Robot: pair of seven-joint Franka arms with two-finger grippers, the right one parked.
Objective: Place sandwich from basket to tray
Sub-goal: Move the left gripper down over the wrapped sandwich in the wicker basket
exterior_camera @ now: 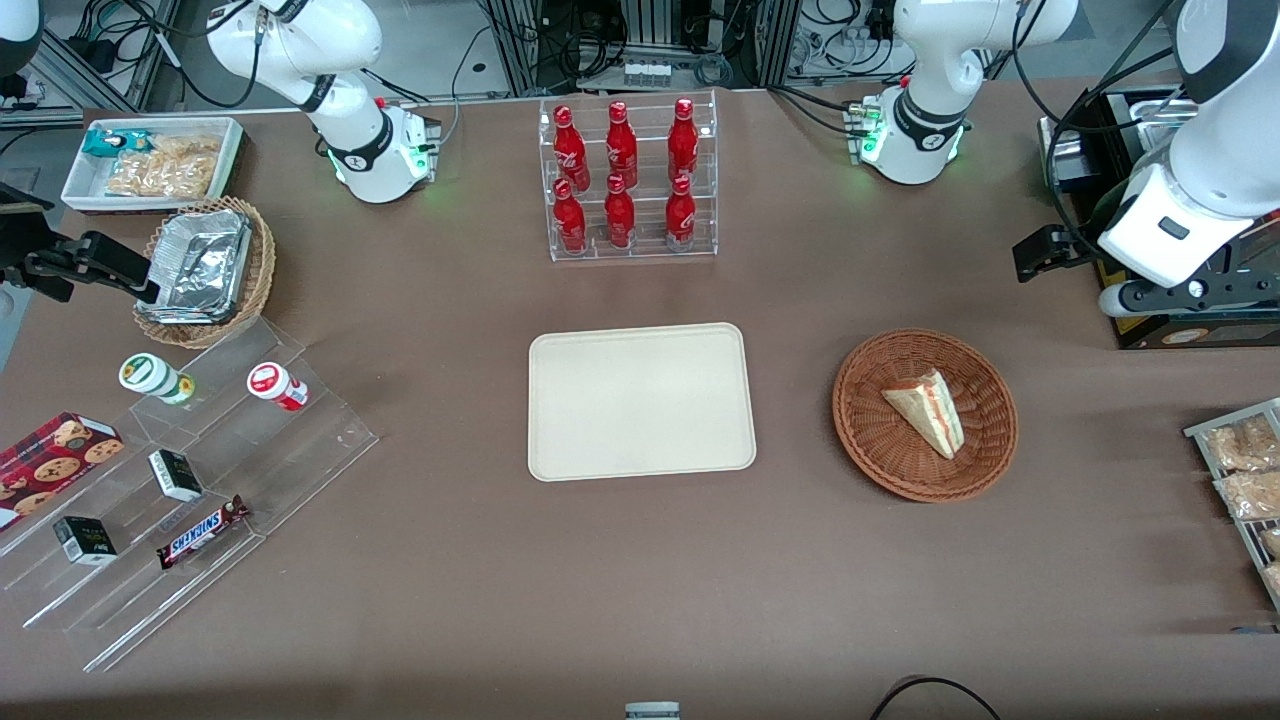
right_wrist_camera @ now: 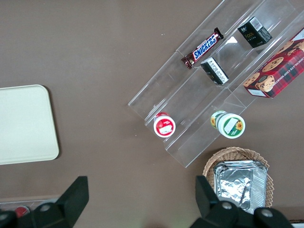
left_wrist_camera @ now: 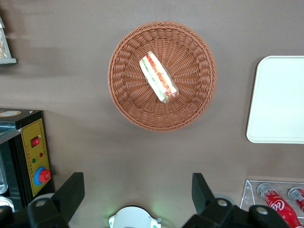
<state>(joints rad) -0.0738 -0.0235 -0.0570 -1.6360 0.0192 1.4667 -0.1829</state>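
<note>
Up at the working arm's end of the table, the gripper (left_wrist_camera: 137,194) hangs high over bare tabletop with its fingers (left_wrist_camera: 71,190) spread wide, grasping nothing. Seen from its wrist camera, the basket (left_wrist_camera: 162,76) lies just off from it, not touched.

Inside that round reddish-brown wicker basket (exterior_camera: 925,415) rests the sandwich (exterior_camera: 925,408), a pale triangular wedge (wrapped in clear film, by the look of the wrist view) with red and green filling showing along its edge (left_wrist_camera: 159,77). It lies roughly in the middle of the weave, clear of the rim.

Beside the basket, toward the middle of the table, sits the cream tray (exterior_camera: 640,400), flat, with rounded corners and a low rim; the two are near but apart.

Farther from the front camera than the tray, a clear rack (exterior_camera: 630,180) holds six red bottles (exterior_camera: 620,145) upright in two rows.

At the parked arm's end, a lighter wicker basket (exterior_camera: 255,285) holds foil containers (exterior_camera: 200,265).
</note>
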